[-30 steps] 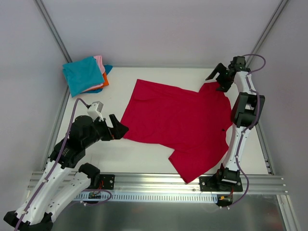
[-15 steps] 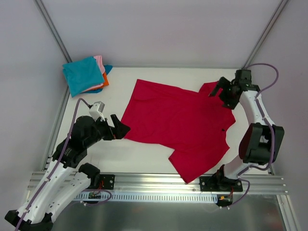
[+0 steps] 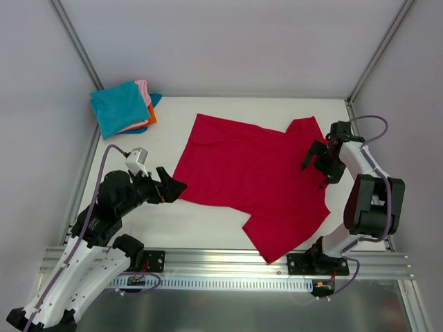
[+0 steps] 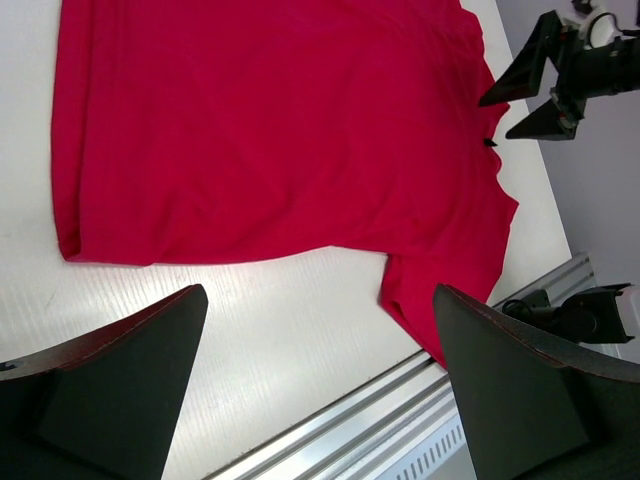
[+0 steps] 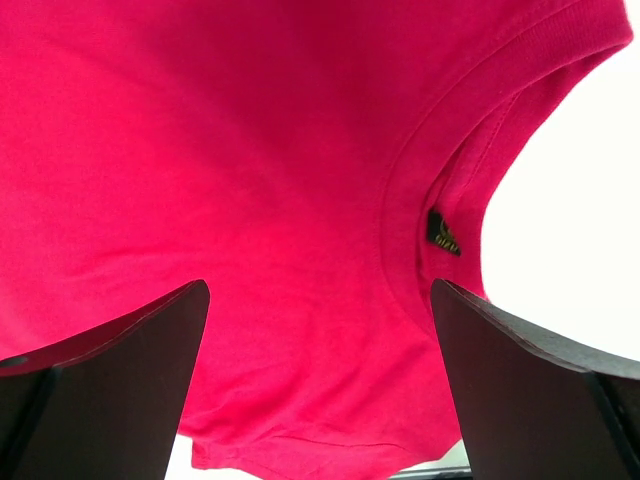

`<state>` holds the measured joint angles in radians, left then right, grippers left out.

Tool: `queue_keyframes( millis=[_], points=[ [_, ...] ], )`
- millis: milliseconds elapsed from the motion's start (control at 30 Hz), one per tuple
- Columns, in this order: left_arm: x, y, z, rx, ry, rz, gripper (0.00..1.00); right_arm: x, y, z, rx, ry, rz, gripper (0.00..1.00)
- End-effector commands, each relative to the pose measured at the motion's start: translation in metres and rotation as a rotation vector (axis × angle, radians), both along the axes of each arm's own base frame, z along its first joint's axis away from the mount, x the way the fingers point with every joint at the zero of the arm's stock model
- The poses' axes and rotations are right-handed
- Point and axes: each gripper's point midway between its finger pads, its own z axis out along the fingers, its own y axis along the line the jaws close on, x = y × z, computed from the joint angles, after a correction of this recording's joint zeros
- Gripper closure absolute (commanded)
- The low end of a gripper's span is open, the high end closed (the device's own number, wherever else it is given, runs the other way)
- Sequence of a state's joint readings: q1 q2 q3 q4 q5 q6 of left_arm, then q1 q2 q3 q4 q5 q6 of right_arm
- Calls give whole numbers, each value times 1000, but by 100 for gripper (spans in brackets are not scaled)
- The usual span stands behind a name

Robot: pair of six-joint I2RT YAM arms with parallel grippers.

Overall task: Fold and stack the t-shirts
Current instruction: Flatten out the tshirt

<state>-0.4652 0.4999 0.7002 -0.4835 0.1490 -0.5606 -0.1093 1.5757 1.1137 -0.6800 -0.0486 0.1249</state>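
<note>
Gaping wide, empty, left tool [image 3: 171, 187] hovering over the bench [image 3: 208, 221] just off the left hem of the red t-shirt [image 3: 256, 180], seen from the top camera. Right tool [image 3: 317, 158] likewise spread wide and gripping nothing, hanging over the shirt's right side close to the collar. Red t-shirt lying spread flat across the middle of the bench, reaching nearly to the right edge, one sleeve pointing toward the far right corner, the other sleeve reaching down to the near edge by the rail [image 3: 228, 261]. Folded t-shirts [image 3: 124, 107] sitting stacked at the far left corner, teal on top, with pink, orange and blue edges peeking out along the right side of the pile.

Left wrist view: looking down between two dark fingers [image 4: 110, 390] standing well apart, nothing between them. Red t-shirt [image 4: 270, 130] filling the upper part, its hem running along white bench [image 4: 230, 340] just beyond the fingers. Right tool [image 4: 530, 85] showing at the upper right, splayed above the collar area.

Right wrist view: fingers [image 5: 100, 370] set far apart, clasping nothing, poised above the red t-shirt [image 5: 220, 180]. Collar [image 5: 420, 150] curving through the right half, a small dark label [image 5: 443, 233] sitting inside it. White bench [image 5: 560, 230] showing beyond the collar at the right.
</note>
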Motion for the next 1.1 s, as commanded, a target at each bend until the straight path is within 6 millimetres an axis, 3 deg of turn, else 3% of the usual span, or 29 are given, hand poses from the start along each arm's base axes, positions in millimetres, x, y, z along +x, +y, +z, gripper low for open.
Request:
queue_keyframes(
  millis=[0, 300, 600, 1033, 1067],
  points=[
    [-5, -1, 5, -13, -28, -19, 1, -3, -12, -20, -35, 73, -17, 1],
    [-5, 3, 5, -1, -30, -3, 1, 0, -23, -56, -67, 180, -65, 1],
    [-4, 5, 2, 14, -23, 6, 1, 18, -32, -64, -81, 183, -81, 0],
    [-9, 16, -3, 50, 1, 39, 1, 94, -42, -59, -75, 123, -66, 1],
    [-10, 16, -3, 53, 2, 39, 1, 108, -43, -52, -75, 91, -64, 1]
  ],
)
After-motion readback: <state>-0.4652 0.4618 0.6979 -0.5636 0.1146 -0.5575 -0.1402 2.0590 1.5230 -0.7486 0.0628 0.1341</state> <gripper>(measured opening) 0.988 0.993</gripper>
